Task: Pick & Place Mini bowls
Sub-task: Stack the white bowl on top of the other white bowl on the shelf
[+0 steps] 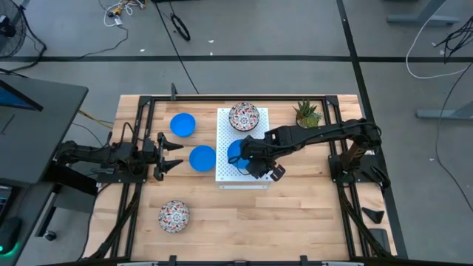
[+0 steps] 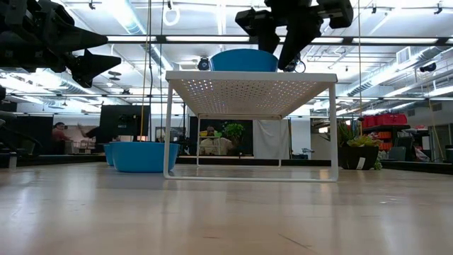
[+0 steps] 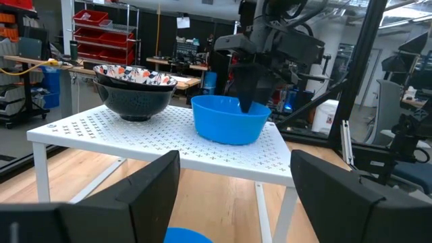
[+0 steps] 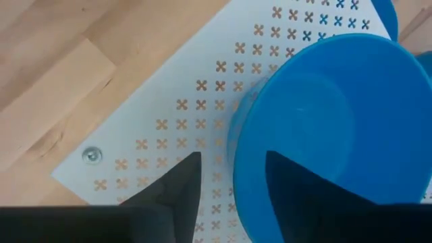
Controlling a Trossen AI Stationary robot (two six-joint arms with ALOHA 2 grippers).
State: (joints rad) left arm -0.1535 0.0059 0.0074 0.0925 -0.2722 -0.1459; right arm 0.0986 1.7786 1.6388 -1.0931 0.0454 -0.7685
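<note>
Three bowls are plain bright blue: one on the white board (image 1: 225,166) under the dark arm (image 1: 318,134), at (image 3: 228,120), and two on the pale wood table (image 1: 295,214), at (image 1: 182,124) and (image 1: 202,157). The board is dotted with small cross-shaped holes. Two bowls carry a dense red-and-dark floral pattern on white, at (image 1: 244,116) and (image 1: 174,216); the first has a dark outside. The potted plant (image 1: 307,113) is green.

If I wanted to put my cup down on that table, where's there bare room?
The bare wood at the front, right of the floral bowl, is widest. The white board is crowded: another floral bowl, plus a blue bowl with the right fingers straddling its rim. Two blue bowls fill the gap toward the left arm.
</note>
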